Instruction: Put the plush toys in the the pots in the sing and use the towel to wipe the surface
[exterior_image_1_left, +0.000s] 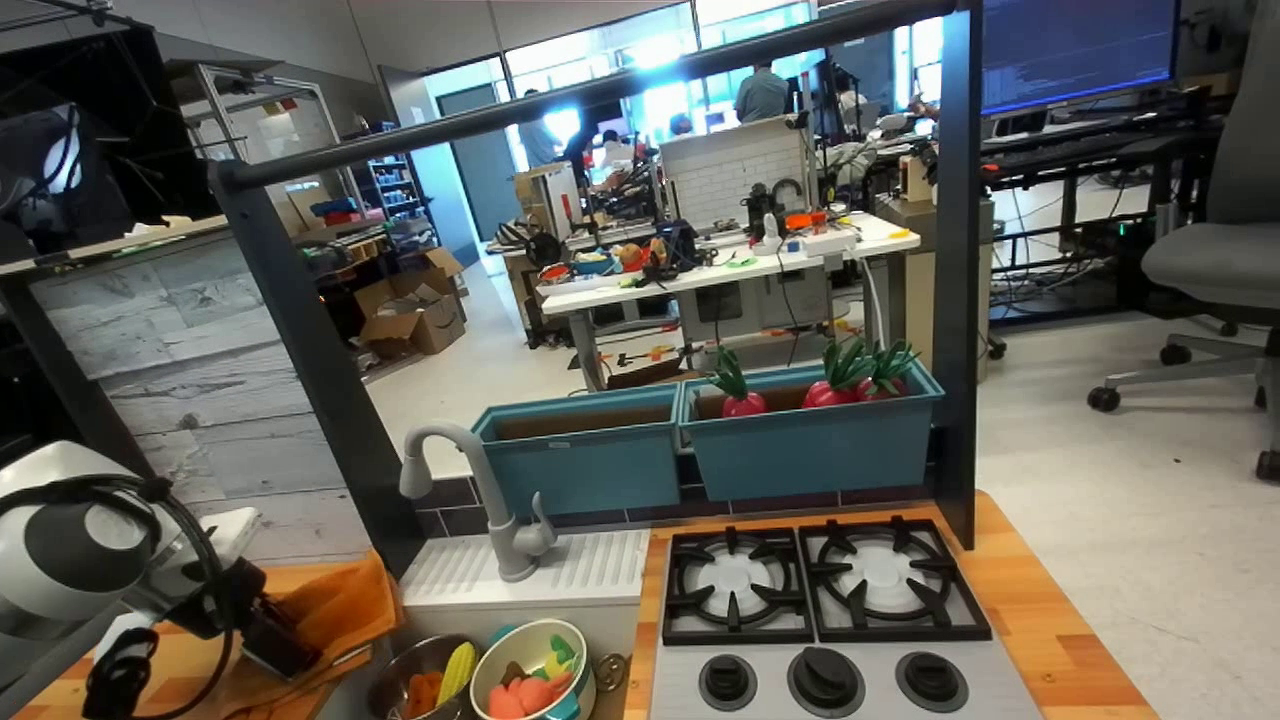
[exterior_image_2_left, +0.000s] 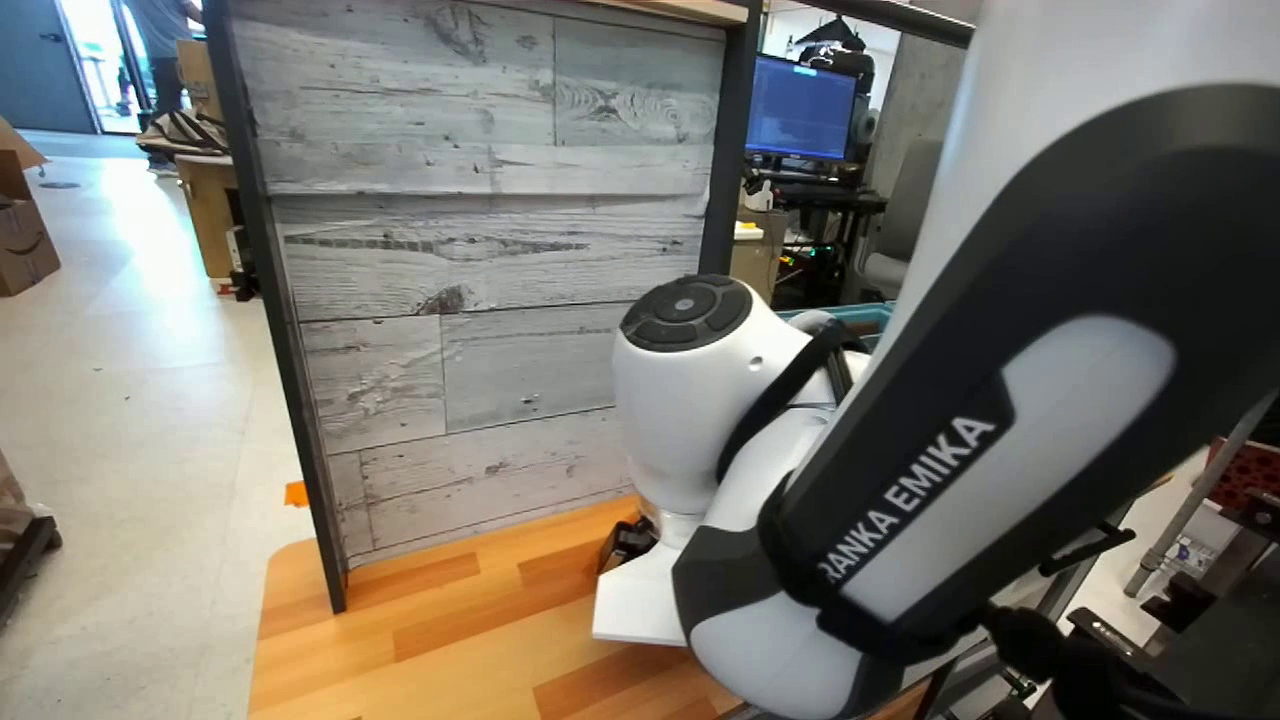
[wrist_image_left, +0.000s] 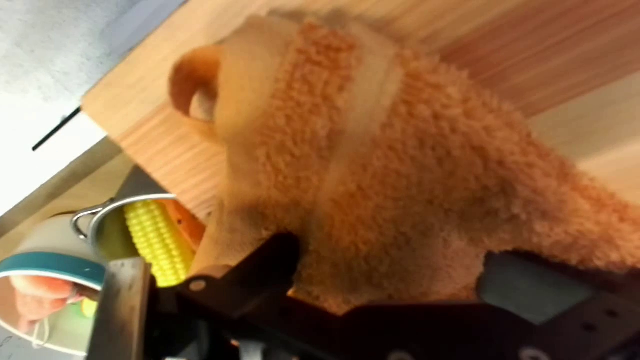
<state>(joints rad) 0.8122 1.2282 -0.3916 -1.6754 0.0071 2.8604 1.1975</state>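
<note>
Towel (wrist_image_left: 400, 175) fuzzy cloth; countertop (exterior_image_2_left: 470, 620) wood; grey pot (wrist_image_left: 111, 237) metal.

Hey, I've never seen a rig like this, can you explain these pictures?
The machine is a white-and-black robot arm. Two pictures come from cameras outside it; the close-up comes from its wrist. There, its black gripper stands open at a rumpled, fluffy orange towel on the light-brown wooden plank countertop. Nothing looks held; contact with the towel is unclear. In the grey metal sink, a round dark metal pot holds a yellow corn-shaped toy and an orange toy; a round cream-white pot with a teal rim holds a red-orange toy.
</note>
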